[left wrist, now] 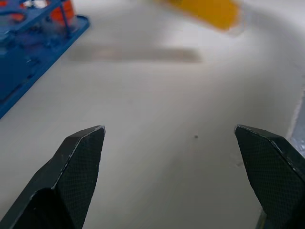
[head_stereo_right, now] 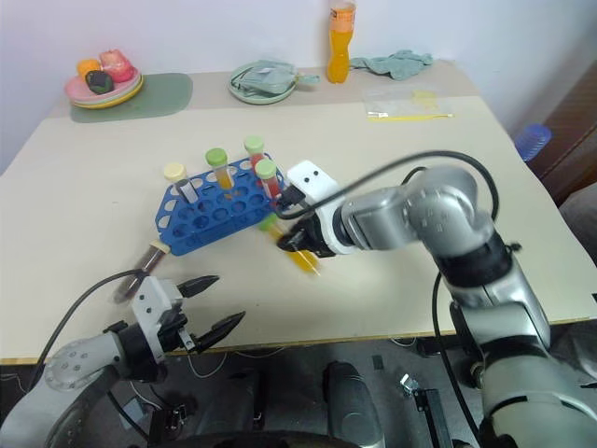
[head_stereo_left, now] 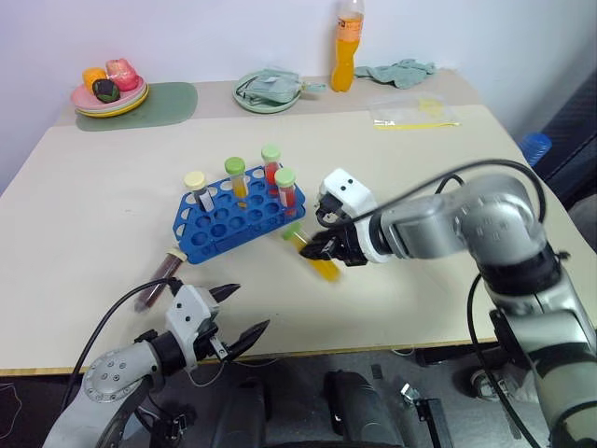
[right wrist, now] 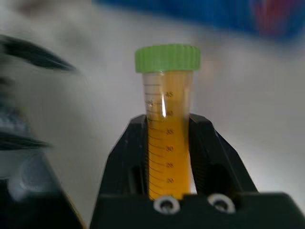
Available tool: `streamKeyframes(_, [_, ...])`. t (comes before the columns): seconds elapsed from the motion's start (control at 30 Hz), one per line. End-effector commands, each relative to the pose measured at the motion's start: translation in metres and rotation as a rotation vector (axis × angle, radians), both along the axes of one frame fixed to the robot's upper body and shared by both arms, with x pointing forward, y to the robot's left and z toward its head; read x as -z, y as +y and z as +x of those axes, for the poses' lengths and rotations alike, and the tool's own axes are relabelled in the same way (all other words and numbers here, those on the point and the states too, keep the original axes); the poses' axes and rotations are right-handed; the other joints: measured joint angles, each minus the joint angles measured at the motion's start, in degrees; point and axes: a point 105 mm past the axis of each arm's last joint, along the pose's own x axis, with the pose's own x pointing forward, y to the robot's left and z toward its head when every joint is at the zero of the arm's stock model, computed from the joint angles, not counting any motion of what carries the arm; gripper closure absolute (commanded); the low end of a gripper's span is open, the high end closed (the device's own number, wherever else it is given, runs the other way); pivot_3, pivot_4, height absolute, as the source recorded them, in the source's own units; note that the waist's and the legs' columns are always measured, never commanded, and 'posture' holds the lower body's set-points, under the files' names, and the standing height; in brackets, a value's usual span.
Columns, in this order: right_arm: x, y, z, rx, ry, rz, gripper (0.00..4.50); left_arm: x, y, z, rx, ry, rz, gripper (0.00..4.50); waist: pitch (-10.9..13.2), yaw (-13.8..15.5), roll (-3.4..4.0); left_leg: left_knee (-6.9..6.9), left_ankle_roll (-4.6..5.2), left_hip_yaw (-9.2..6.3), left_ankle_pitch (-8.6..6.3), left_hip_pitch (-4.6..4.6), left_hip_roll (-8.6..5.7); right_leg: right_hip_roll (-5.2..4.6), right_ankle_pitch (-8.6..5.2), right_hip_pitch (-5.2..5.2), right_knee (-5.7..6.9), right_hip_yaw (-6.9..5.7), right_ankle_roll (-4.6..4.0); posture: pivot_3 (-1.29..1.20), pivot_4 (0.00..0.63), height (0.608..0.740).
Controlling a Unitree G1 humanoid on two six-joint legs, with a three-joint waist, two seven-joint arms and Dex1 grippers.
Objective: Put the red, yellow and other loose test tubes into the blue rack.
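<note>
- R gripper [head_stereo_left: 328, 250] clamped on yellow-orange tube [right wrist: 167, 124], green cap; fingers [right wrist: 128, 157] press both sides of tube, cap end sticking out past the tips. Tube is off the table [head_stereo_left: 112, 187], tilted, cap toward blue rack [head_stereo_left: 233, 217], just beside rack's near-right corner.
- L gripper [head_stereo_left: 242, 313] spread wide, nothing between its fingers [left wrist: 76, 167]; sits at near table edge, well short of rack.
- Blue rack stands slanted mid-table. Four capped tubes upright in it: cream-cap tube [head_stereo_left: 195, 186] at left end, green-cap w/ yellowish liquid [head_stereo_left: 236, 176], two green-cap tubes w/ red liquid [head_stereo_left: 271, 165] and [head_stereo_left: 285, 187] at right end.
- Dark purple tube [head_stereo_left: 160, 278], cream cap, lies loose on table in front of rack's left end, near L gripper, cap end touching rack.
- Far side of table: pink plates w/ toy food [head_stereo_left: 110, 91] on grey-green mat [head_stereo_left: 168, 101] at far left; round green plate w/ cloth [head_stereo_left: 266, 91] mid; tall orange drink bottle [head_stereo_left: 347, 49]; crumpled teal cloth [head_stereo_left: 399, 70]; clear plastic bag [head_stereo_left: 415, 112] at far right.
</note>
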Motion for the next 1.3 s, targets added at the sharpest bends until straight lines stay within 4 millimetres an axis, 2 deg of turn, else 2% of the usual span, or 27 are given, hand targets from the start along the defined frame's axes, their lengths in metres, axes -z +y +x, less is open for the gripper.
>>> streamKeyframes(0.03, [-0.035,0.023,0.004,-0.134,-0.389,0.213,3.78,-0.003,0.012,0.003,-0.077,-0.039,-0.016,0.00,0.0,-0.1,-0.02,0.00,0.00,0.03,0.00,0.03,0.00,0.00,0.00,0.00,0.00,0.01,0.00,0.00,0.150,0.740])
streamKeyframes(0.1, [-0.034,0.039,0.012,-0.146,-0.444,0.320,3.78,-0.001,0.016,0.005,-0.110,-0.059,-0.008,0.00,0.0,-0.2,-0.02,0.02,-0.01,0.07,0.01,0.07,0.02,0.02,0.01,0.01,0.01,0.03,0.00,0.00,0.150,0.740])
streamKeyframes(0.2, [-0.032,0.055,0.033,-0.052,-0.488,0.448,3.78,-0.006,0.021,0.012,-0.160,-0.115,-0.003,0.00,0.0,-0.1,-0.01,0.03,-0.03,0.07,0.02,0.09,0.07,0.08,0.02,0.01,0.09,0.05,-0.03,0.00,0.150,0.740])
streamKeyframes(0.3, [-0.028,0.074,0.042,-0.006,-0.577,0.505,3.78,-0.017,0.020,0.018,-0.193,-0.155,-0.032,0.00,0.0,0.3,-0.05,0.03,-0.05,0.04,0.03,0.06,0.03,0.00,0.04,0.01,0.12,0.04,-0.03,0.00,0.150,0.740])
streamKeyframes(0.4, [-0.020,0.084,0.054,0.046,-0.590,0.525,3.78,-0.024,0.015,0.018,-0.188,-0.168,-0.039,0.00,0.0,0.2,-0.06,0.01,-0.07,0.01,0.03,0.04,-0.03,-0.08,0.04,0.01,0.12,0.04,-0.03,0.00,0.150,0.740])
streamKeyframes(0.83, [0.009,0.082,0.074,0.136,-0.558,0.492,3.78,-0.040,0.006,0.019,-0.186,-0.180,-0.039,0.00,0.0,0.0,-0.04,-0.01,-0.08,-0.01,0.04,0.08,-0.02,-0.03,0.04,0.00,0.16,0.04,-0.03,0.00,0.150,0.740])
streamKeyframes(1.3, [0.024,0.091,0.071,0.130,-0.535,0.494,3.78,-0.038,0.006,0.023,-0.169,-0.179,-0.038,0.00,0.0,-0.1,-0.03,-0.02,-0.09,-0.02,0.04,0.09,-0.02,-0.02,0.04,0.00,0.19,0.04,-0.04,0.00,0.150,0.740])
